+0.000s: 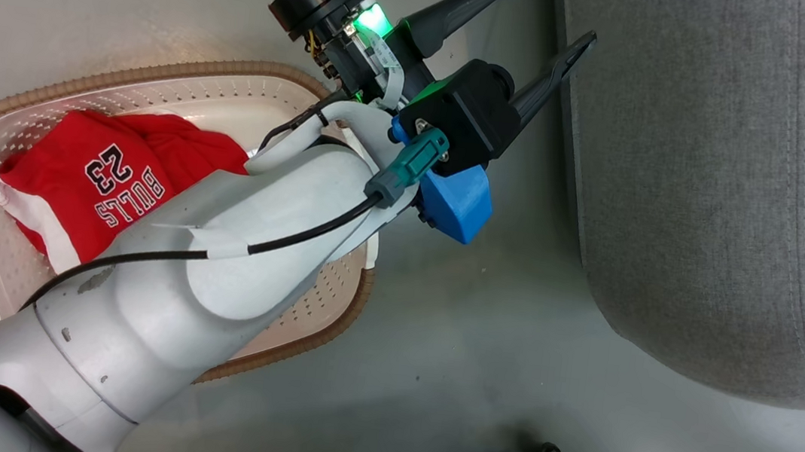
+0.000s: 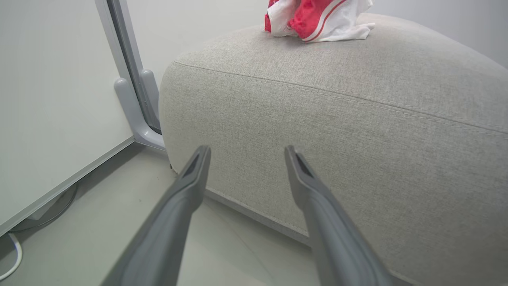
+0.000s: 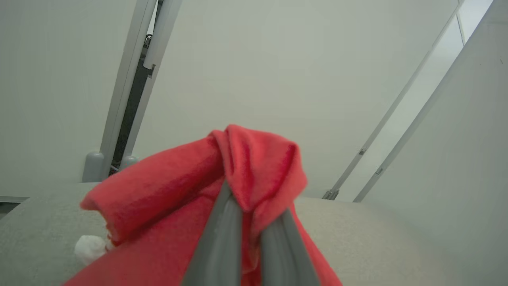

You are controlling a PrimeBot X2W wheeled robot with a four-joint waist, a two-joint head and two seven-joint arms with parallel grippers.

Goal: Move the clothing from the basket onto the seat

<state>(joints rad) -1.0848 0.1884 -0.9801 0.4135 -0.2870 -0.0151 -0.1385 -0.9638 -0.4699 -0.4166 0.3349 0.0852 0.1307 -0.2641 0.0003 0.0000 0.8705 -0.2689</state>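
Holding a red garment (image 3: 178,186) clamped in our right claw (image 3: 254,206) over the seat (image 3: 377,230); our left claw (image 1: 558,7) stands apart, empty, beside it; jersey (image 1: 112,178) lies in basket (image 1: 162,73).

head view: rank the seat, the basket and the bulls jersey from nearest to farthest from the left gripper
1. seat: to the right, its edge just beside a fingertip of the open left gripper.
2. basket: lower left, partly under the forearm.
3. jersey: farther left, lying inside the basket.
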